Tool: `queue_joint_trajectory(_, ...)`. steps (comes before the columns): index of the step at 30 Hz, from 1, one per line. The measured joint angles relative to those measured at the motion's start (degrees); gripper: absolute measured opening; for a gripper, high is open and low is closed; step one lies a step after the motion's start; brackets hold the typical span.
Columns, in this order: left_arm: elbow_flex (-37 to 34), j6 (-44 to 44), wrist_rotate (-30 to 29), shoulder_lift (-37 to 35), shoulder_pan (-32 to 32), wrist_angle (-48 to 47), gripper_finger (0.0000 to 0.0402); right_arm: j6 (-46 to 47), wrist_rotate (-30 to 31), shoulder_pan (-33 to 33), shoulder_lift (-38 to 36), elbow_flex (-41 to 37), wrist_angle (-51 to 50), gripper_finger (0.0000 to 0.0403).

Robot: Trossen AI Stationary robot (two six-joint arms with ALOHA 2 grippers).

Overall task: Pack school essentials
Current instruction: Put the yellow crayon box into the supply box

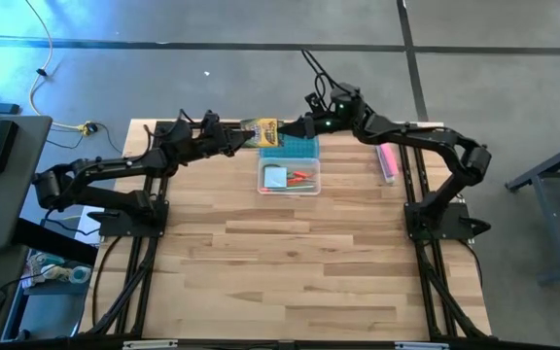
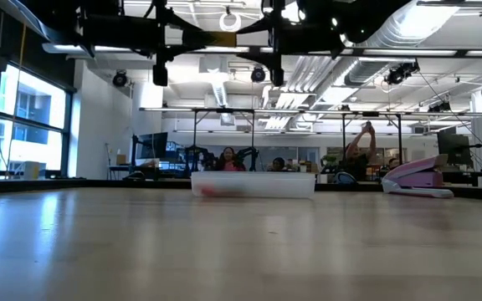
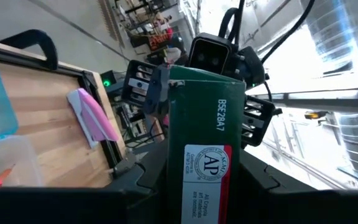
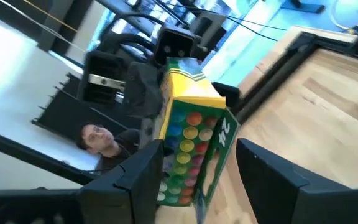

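Both arms met above the far edge of the clear plastic box [image 1: 290, 178], with a yellow-green crayon pack [image 1: 261, 131] between them. The left gripper [image 1: 233, 139] had its fingers closed on one end of the pack, and the right gripper [image 1: 297, 126] was still open around the other end, so the pack hung in the air just beyond the box and its blue lid [image 1: 290, 148], not touching the table [image 1: 290, 262]. It looked like a hand-over, one arm passing the pack across so the other could lower it at a better angle. Inside the box lay a light-blue note pad [image 1: 274, 176], with a few red and orange items beside it, too small to tell apart. A pink bar [image 1: 387, 161] rested to the right of the box, well apart, near the right arm's base rail. Behind the box, people sat at desks in the room [image 2: 228, 157]. The packing appeared partly done, with the crayons next to go in.
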Motion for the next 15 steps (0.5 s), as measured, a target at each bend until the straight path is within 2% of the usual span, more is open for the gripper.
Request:
queue_joint_trajectory(11, 0.00, 0.89, 0.34, -0.02, 0.00, 0.19, 0.0108, 1.67, 2.01, 1.85, -0.04, 0.00, 1.48, 0.0197)
queue_joint_trajectory(15, 0.00, 0.96, 0.73, 0.09, -0.05, -0.07, 0.0108, 2.62, -0.35, 1.15, -0.25, 0.00, -0.58, 0.0197)
